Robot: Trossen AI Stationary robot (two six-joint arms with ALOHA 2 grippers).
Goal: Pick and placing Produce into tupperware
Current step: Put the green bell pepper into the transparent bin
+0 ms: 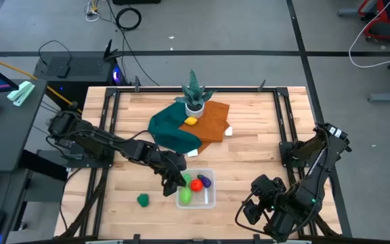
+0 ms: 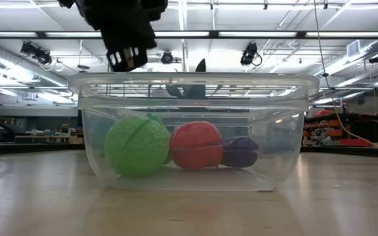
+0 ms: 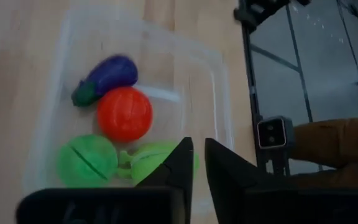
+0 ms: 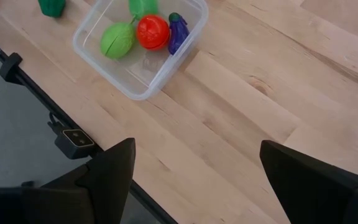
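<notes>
Left end effector (image 1: 175,179), fingers nearly together and empty, hovers over the tupperware (image 1: 210,201) rim; descending could nudge the tub aside.

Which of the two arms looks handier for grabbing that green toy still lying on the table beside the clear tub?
Probably the left. The left gripper hovers at the clear plastic tub, close to the small green toy on the wood; the right gripper waits farther off, across the tub.
</notes>
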